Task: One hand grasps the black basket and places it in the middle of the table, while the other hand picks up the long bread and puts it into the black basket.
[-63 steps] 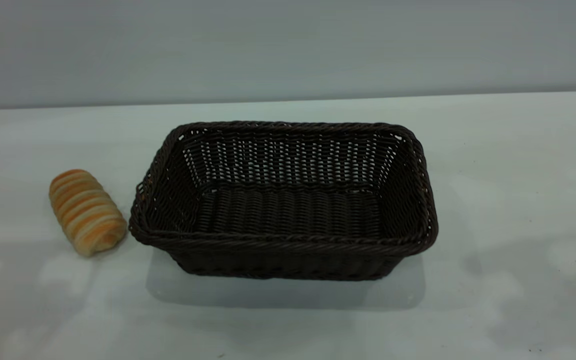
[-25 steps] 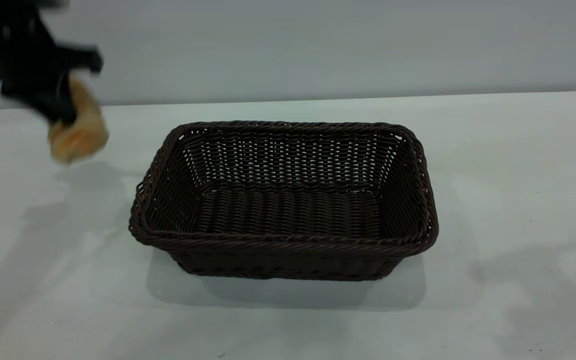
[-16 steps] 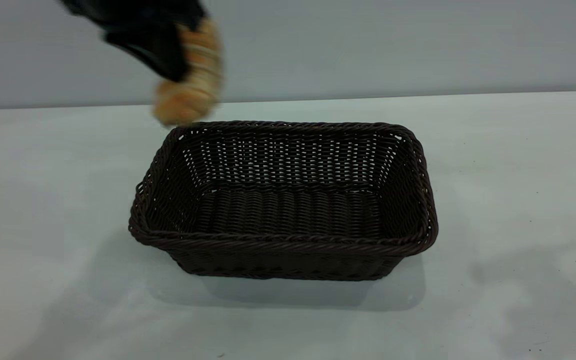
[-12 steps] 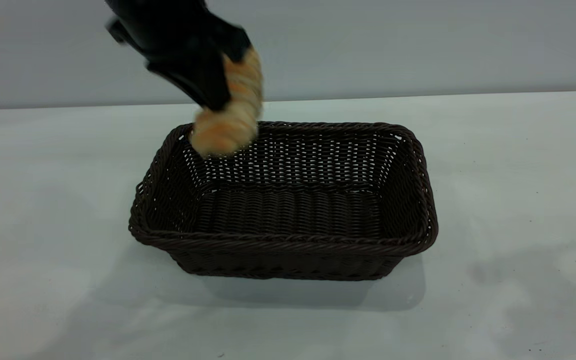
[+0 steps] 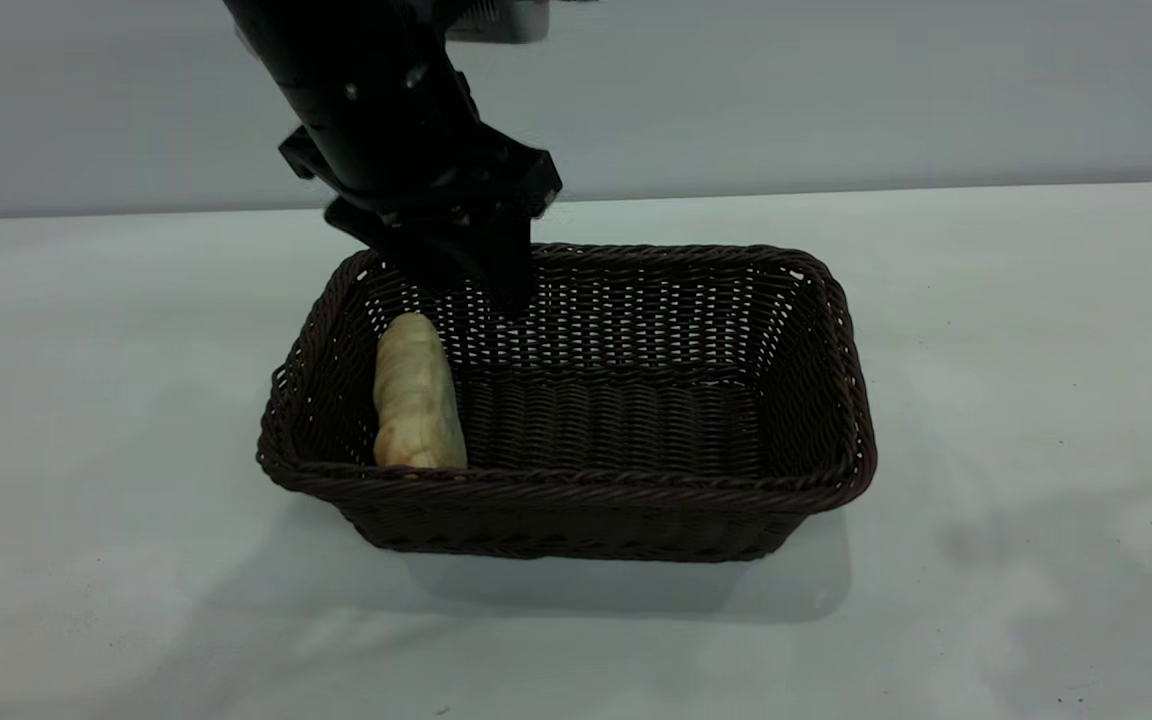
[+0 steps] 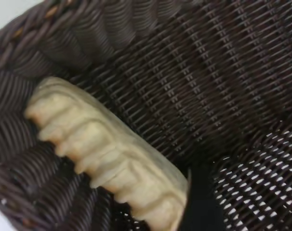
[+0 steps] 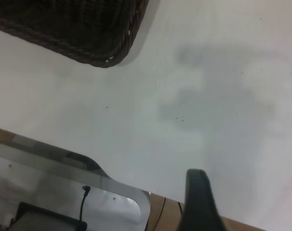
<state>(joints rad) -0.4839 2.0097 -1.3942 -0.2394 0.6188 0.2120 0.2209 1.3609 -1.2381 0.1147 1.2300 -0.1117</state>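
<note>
The black basket (image 5: 576, 490) stands in the middle of the table (image 5: 1016, 350). The long bread (image 5: 416, 395) lies inside it along the left wall, pale underside up. My left gripper (image 5: 496, 280) hangs just above the basket's back left part, open and empty, clear of the bread. In the left wrist view the bread (image 6: 102, 154) rests on the basket's weave (image 6: 194, 82), with one dark finger (image 6: 199, 207) beside its end. My right gripper (image 7: 196, 202) is out of the exterior view; its wrist view shows it over bare table, away from the basket's corner (image 7: 88, 29).
The right wrist view shows the table's edge with a wooden strip and a grey metal base with a cable (image 7: 64, 192) beyond it. Grey wall behind the table.
My left gripper carried the bread from the table's left side up and over the basket, then let go. The bread now lies in the basket. The basket has not moved.
</note>
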